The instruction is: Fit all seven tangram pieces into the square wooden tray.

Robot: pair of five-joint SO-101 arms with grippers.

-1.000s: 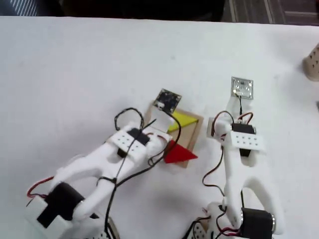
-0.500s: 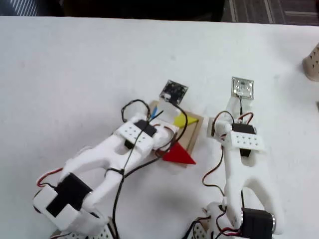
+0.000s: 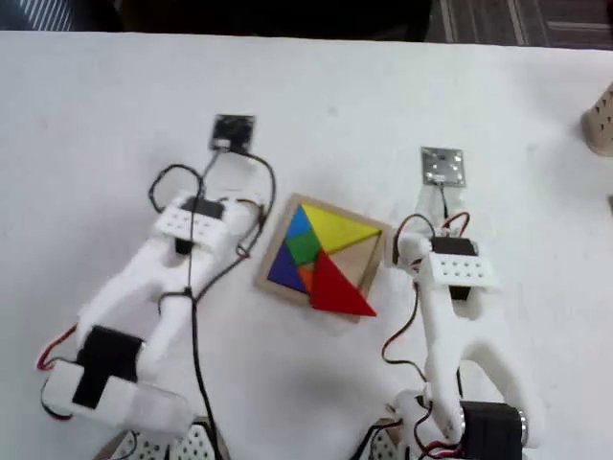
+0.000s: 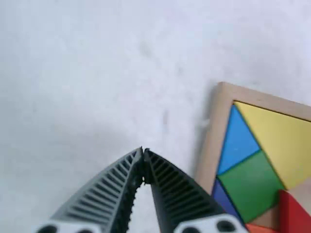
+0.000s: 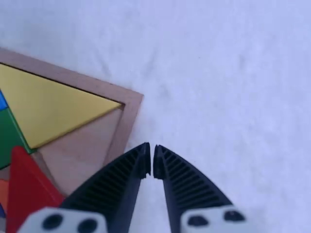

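white table [image 3: 115,96] stretches wide around the tray [image 4: 210,141], whose 5 o'clock edge the red triangle [image 3: 335,287] pokes over. left gripper [image 4: 143,167] at its 9, right gripper [image 5: 150,162] at 3 o'clock, both pinched closed, empty.

yellow, blue, green, red pieces [image 3: 316,251] in a tan tray [image 4: 210,141].

Table [image 3: 115,115]: a plain white top spreads across the high view.
Far edge: at 12 o'clock the table ends against a dark band [image 3: 287,14].
Floor [image 3: 536,19]: grey boards at 1 o'clock, beyond the table.
Stripes [image 3: 38,13]: pale blue-white slats at 11 o'clock.
Right edge: a tan, hole-dotted block [image 3: 601,120] near 2 o'clock.
Light: even and soft, with faint shadows on the white top.
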